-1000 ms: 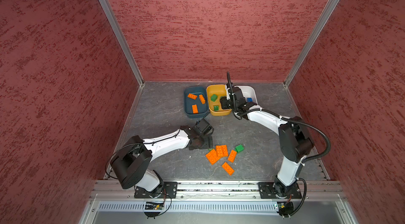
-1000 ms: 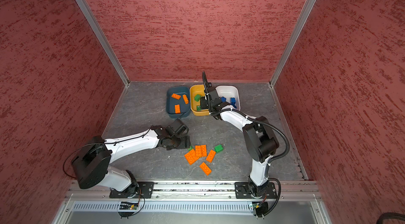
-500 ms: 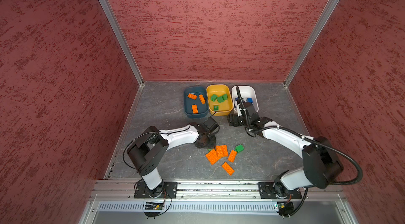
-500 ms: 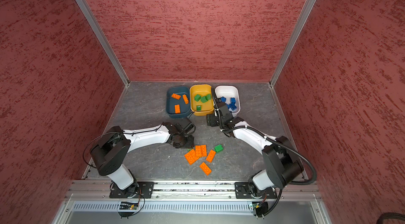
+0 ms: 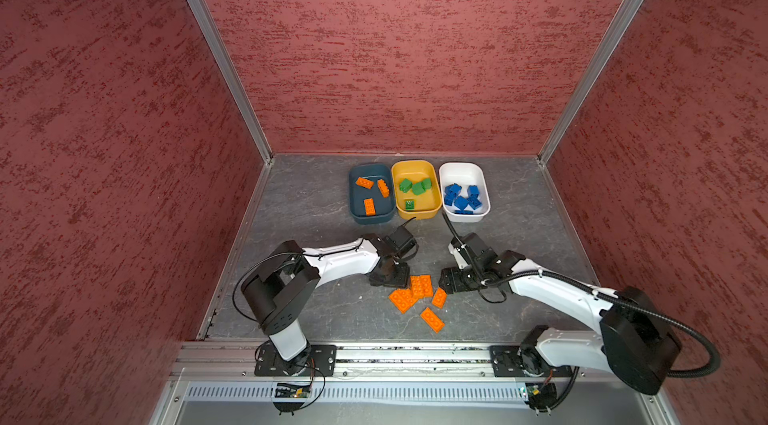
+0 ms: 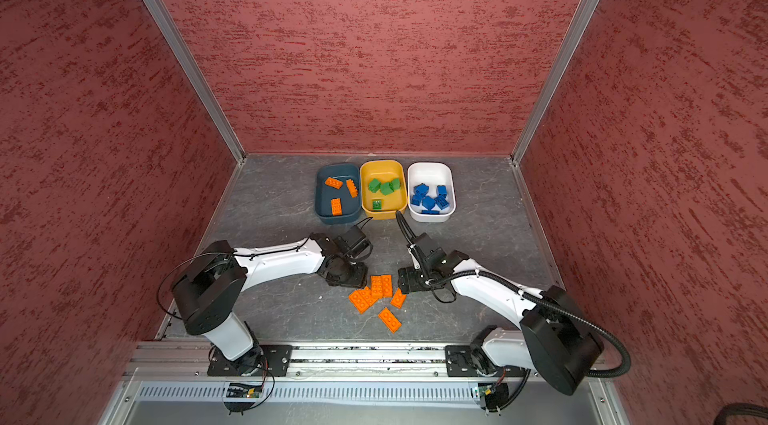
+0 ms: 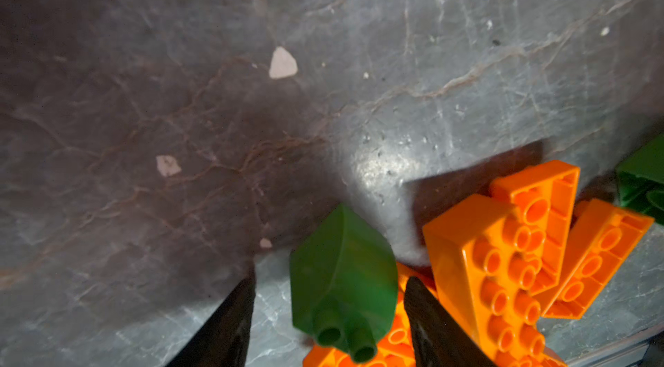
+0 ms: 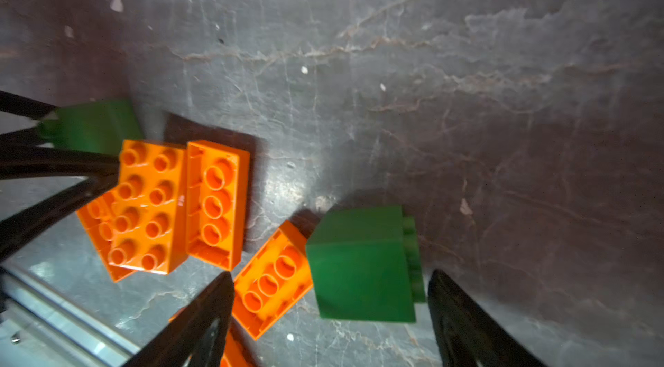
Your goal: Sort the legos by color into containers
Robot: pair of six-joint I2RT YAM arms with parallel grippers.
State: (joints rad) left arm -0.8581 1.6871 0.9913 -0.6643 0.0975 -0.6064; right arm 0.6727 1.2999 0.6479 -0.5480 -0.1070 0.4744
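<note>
Gray floor (image 5: 311, 202): left gripper (image 5: 400, 280) spreads around a green block (image 7: 341, 275), right gripper (image 5: 447, 283) spreads around another block (image 8: 363, 268); next, both should squeeze and lift.

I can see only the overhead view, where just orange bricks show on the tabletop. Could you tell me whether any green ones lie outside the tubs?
Observer: Yes. The right wrist view shows a green brick lying on the tabletop between the open jaws of the right gripper.
Operator: Thank you. Is anything under the left gripper?
Observer: Yes, a second green brick sits between its jaws, with a gap on one side.
Operator: Is the first one clear of the orange pile?
Observer: No, an orange brick lies right against it.
</note>
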